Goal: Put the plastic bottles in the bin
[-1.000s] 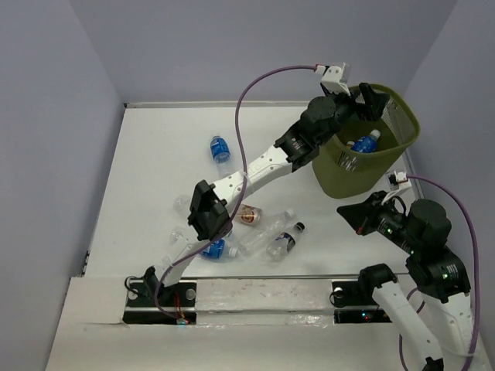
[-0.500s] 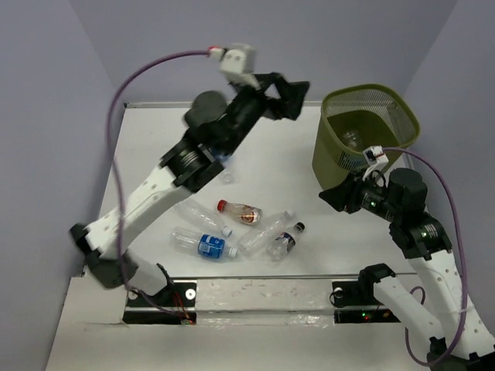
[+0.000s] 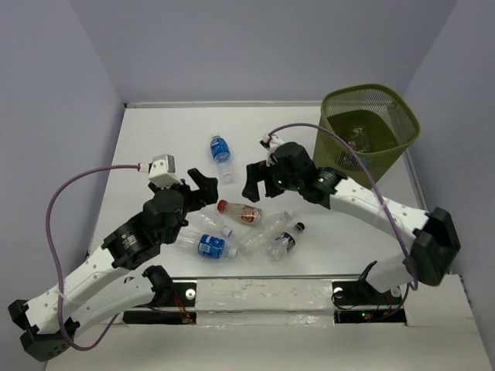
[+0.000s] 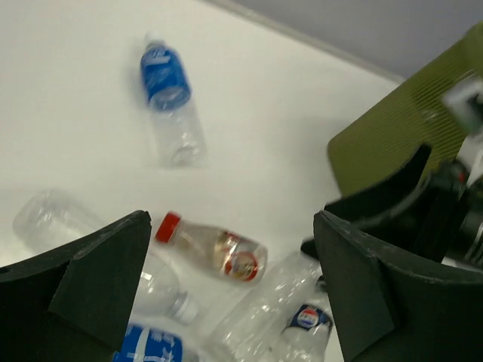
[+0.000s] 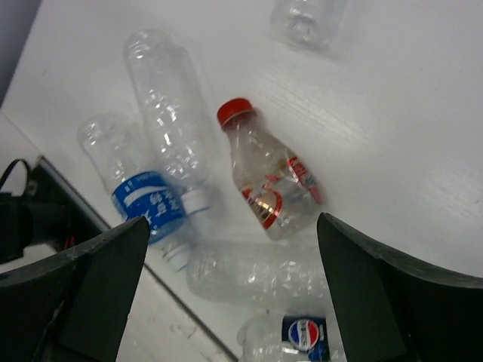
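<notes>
White table (image 3: 155, 147) carrying six loose bottles and bin.
- Red-capped bottle (image 3: 240, 211) lying on side between left gripper (image 3: 205, 188) jaws and right gripper (image 3: 251, 182) jaws, slightly toward bases.
- Far blue-labelled bottle (image 3: 221, 152) lying alone beyond both jaw pairs.
- White-capped clear bottle (image 3: 203, 222) and near blue-labelled bottle (image 3: 204, 245) lying base-side of left jaws.
- Label-less bottle (image 3: 265, 230) and dark-capped bottle (image 3: 285, 241) lying together base-side of right jaws.
- Bin (image 3: 340, 166) standing upright, well beyond right jaws.

A white bench (image 3: 155, 147) forms the floor of a booth, with pale lilac-grey walls (image 3: 255, 46) at its left, far and right sides. A shiny metal strip (image 3: 263, 292) runs along its near edge.
</notes>
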`<state>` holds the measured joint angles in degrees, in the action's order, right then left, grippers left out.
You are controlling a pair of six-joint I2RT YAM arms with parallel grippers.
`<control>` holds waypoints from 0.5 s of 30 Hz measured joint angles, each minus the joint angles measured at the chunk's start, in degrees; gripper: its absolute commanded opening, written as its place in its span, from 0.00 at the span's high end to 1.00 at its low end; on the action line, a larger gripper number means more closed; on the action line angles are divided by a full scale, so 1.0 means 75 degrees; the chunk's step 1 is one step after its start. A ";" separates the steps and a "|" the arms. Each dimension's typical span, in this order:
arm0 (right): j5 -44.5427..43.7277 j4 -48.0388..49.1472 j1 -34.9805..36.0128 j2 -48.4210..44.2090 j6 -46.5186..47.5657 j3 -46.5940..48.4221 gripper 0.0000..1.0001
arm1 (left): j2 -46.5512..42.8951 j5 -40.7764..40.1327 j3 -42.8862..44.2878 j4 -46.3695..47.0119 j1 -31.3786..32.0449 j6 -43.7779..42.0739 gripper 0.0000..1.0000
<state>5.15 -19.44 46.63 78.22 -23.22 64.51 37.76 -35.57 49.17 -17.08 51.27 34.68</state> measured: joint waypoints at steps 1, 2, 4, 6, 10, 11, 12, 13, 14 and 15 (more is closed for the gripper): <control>-0.0163 0.0038 0.0038 0.0484 0.0038 0.0300 0.00 | -0.0079 -0.0026 -0.0242 -0.0262 0.0000 0.0303 0.01; -0.0332 0.0047 0.0047 0.0877 0.0079 0.0618 0.00 | -0.0227 -0.0085 -0.0495 -0.0656 0.0000 0.0662 0.01; -0.0699 0.0117 0.0082 0.1964 0.0152 0.1472 0.00 | -0.0641 -0.0172 -0.0810 -0.1230 0.0000 0.1314 0.01; -0.1099 0.0117 0.0108 0.2964 0.0271 0.2363 0.00 | -0.1058 -0.0283 -0.0895 -0.1676 0.0000 0.1970 0.01; -0.1553 0.0029 0.0146 0.4631 0.0423 0.4127 0.00 | -0.1647 -0.0516 -0.0895 -0.2063 0.0000 0.2707 0.01; -0.1638 0.0070 0.0146 0.5013 0.0469 0.4508 0.00 | -0.1749 -0.0562 -0.0895 -0.2168 0.0000 0.2818 0.01; -0.1731 -0.0029 0.0146 0.5421 0.0493 0.4945 0.00 | -0.1824 -0.0603 -0.0895 -0.2253 0.0000 0.2923 0.01; -0.1807 -0.0093 0.0146 0.5683 0.0522 0.5257 0.00 | -0.1865 -0.0615 -0.0895 -0.2308 0.0000 0.2981 0.01; -0.1848 -0.0125 0.0146 0.5980 0.0530 0.5557 0.00 | -0.1912 -0.0632 -0.0895 -0.2352 0.0000 0.3034 0.01; -0.1909 -0.0210 0.0146 0.6234 0.0542 0.5837 0.00 | -0.1964 -0.0644 -0.0898 -0.2407 0.0000 0.3089 0.01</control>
<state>-9.17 -21.02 47.72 124.97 -19.16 108.29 23.03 -40.40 42.44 -35.14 51.27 57.84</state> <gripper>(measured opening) 0.994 0.989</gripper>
